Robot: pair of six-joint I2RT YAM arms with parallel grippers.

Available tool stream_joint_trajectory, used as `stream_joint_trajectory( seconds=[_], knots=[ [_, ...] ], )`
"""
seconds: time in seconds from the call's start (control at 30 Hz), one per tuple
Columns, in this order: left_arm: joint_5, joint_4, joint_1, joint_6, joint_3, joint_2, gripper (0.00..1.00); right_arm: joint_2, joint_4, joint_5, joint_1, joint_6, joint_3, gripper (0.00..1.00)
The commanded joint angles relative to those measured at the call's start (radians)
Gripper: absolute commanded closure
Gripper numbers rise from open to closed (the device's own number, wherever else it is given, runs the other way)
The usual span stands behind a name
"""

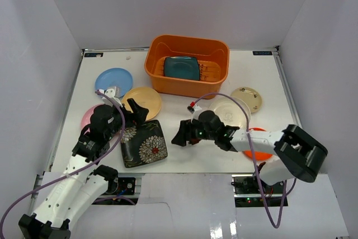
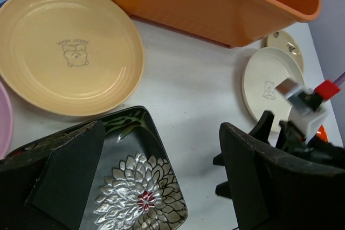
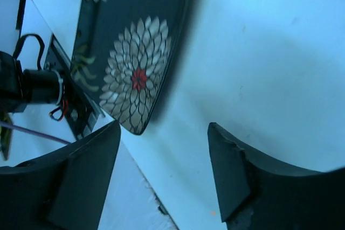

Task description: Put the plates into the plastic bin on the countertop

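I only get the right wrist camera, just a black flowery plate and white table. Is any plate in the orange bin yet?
Observer: Yes, one square teal plate lies in the orange bin.
Operator: Where's the other arm?
Observer: The left gripper hangs open over the black flowered plate's far edge.
Operator: Anything hiding near my arm?
Observer: A round orange plate lies partly under the right arm.

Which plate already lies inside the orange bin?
The square teal plate: it alone rests in the orange bin; the rest lie out on the white countertop.
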Motion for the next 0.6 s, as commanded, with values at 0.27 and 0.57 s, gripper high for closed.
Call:
stream_joint_trajectory(
  seconds=[0.27, 0.57],
  knots=[
    [-0.082, -0.169, 0.002, -0.129, 0.037, 0.016, 0.02, 0.354, 0.458, -0.106, 0.104, 0.235, 0.021, 0.39],
    [-0.107, -0.232, 0.002, -0.163, 0.056, 0.048, 0.02, 0.604, 0.696, -0.124, 0.114, 0.415, 0.110, 0.67]
  ],
)
